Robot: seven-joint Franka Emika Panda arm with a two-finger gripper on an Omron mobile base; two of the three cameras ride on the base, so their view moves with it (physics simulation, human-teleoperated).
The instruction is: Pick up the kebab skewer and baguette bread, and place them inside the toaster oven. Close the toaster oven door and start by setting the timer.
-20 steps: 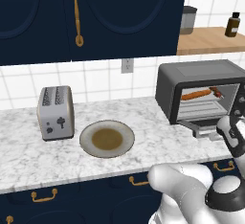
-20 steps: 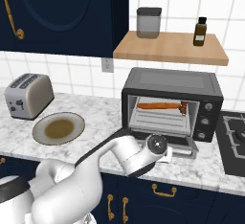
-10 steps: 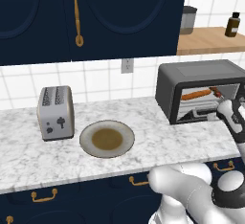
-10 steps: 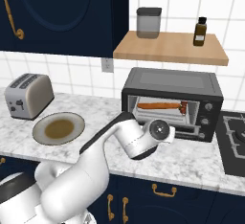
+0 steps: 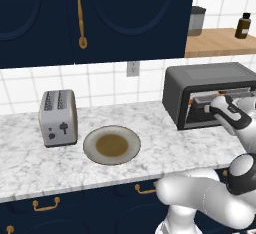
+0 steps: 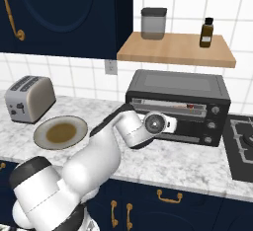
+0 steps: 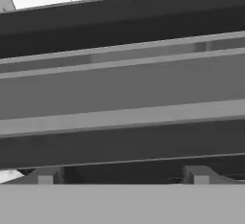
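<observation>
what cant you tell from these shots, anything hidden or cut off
- Baguette bread and kebab skewer: behind the nearly shut toaster oven door, only unidentifiable slivers seen in the base views.
- Gripper state: hand view shows only the fingertip stubs against the door.
- Toaster oven: right side cut by the left base view's edge.

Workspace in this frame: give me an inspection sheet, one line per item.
Surface: marble counter, bare in front of the oven.
Job's things: oven with its door nearly shut; a sliver of orange inside, food not identifiable.
Clutter: empty plate, silver toaster.
Pincer: pincer pressed against the door front; the hand view shows the door's grey bars up close; open or shut cannot be told.
Cables: nothing seen.
Surroundings: navy cabinets, wooden shelf with canister and brown bottle, stove to the right.
</observation>
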